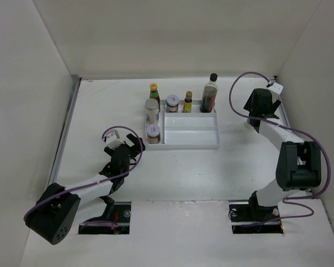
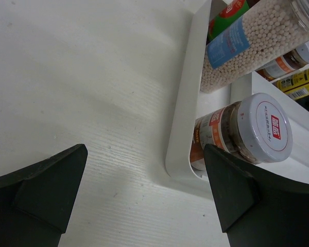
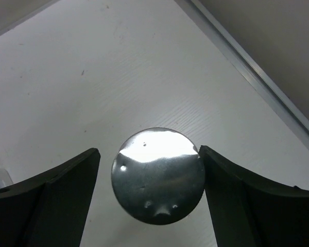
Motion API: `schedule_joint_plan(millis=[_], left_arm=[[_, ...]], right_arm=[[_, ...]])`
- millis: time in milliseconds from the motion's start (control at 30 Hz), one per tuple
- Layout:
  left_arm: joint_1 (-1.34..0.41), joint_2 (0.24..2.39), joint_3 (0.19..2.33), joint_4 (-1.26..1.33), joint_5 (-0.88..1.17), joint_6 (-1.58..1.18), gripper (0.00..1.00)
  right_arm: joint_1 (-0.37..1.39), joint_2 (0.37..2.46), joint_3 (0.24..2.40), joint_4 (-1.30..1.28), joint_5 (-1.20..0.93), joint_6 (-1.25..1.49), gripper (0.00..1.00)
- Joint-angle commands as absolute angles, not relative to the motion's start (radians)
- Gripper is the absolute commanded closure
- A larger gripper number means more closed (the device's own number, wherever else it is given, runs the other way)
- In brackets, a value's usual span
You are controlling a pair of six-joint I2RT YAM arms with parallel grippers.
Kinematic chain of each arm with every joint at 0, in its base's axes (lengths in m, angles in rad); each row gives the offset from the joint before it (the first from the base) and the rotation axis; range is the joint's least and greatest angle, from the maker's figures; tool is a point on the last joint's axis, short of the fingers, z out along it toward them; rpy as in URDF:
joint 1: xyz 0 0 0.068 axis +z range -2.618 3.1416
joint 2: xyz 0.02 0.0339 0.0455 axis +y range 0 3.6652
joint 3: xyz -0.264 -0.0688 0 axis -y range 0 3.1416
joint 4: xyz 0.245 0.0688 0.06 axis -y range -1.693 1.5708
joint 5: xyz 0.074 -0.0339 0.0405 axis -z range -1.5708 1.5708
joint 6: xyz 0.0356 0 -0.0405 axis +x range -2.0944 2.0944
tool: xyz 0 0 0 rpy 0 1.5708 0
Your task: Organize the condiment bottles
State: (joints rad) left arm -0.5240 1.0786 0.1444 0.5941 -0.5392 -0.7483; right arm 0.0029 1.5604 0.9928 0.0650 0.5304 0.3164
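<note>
White surface (image 1: pixel 183 172), pale walls. Right hand (image 3: pixel 149 152) open, straddling metal-capped jar (image 3: pixel 158 175): probably rigid, slick, light; take hold across cap sides. Left hand (image 2: pixel 144 154) open, empty, beside tray (image 2: pixel 188 103).

The desk (image 2: pixel 92 77) is matt white with a fine woodgrain texture. The tray (image 2: pixel 188 103) looks like smooth, glossy white plastic. The spice jar (image 2: pixel 221 128) is clear, with a satiny pale lid. The round cap (image 3: pixel 158 177) is shiny, dented metal. The right pincer (image 3: pixel 150 153) is dark matt plastic.

plain white walls (image 1: pixel 156 33) enclose a white table (image 1: pixel 211 178) on three sides; a metal strip (image 1: pixel 73 111) lines its left edge.
</note>
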Motion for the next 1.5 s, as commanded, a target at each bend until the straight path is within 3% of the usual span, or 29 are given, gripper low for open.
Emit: schedule_joint_plan(millis=[0, 67, 133, 267, 533, 833, 1033, 1300, 1467], left_arm=[[-0.527, 1.065, 0.181, 0.632, -0.538, -0.756, 0.0], [-0.525, 1.072, 0.181, 0.637, -0.543, -0.756, 0.0], [-0.522, 1.08, 0.183, 0.63, -0.535, -0.758, 0.0], [-0.527, 1.078, 0.181, 0.638, -0.545, -0.762, 0.0], [-0.509, 1.074, 0.179, 0.629, -0.554, -0.778, 0.0], [-0.473, 1.057, 0.189, 0.594, -0.519, -0.779, 0.0], [-0.459, 1.088, 0.196, 0.583, -0.518, -0.781, 0.0], [-0.464, 1.126, 0.216, 0.563, -0.557, -0.79, 0.0], [-0.461, 1.161, 0.233, 0.555, -0.543, -0.792, 0.0]], right_arm=[[-0.01, 1.572, 1.046, 0.077, 0.506, 0.331, 0.25], [-0.01, 1.56, 1.028, 0.086, 0.517, 0.342, 0.42], [-0.005, 1.52, 0.997, 0.101, 0.535, 0.354, 0.52], [0.083, 1.393, 0.934, 0.12, 0.606, 0.338, 0.57], [0.379, 1.249, 0.94, 0.127, 0.577, 0.318, 0.58], [0.631, 1.52, 1.182, 0.293, 0.411, 0.305, 0.57], [0.696, 1.695, 1.333, 0.301, 0.4, 0.278, 0.57], [0.726, 1.799, 1.339, 0.295, 0.399, 0.27, 0.56], [0.735, 1.856, 1.33, 0.291, 0.399, 0.27, 0.48]])
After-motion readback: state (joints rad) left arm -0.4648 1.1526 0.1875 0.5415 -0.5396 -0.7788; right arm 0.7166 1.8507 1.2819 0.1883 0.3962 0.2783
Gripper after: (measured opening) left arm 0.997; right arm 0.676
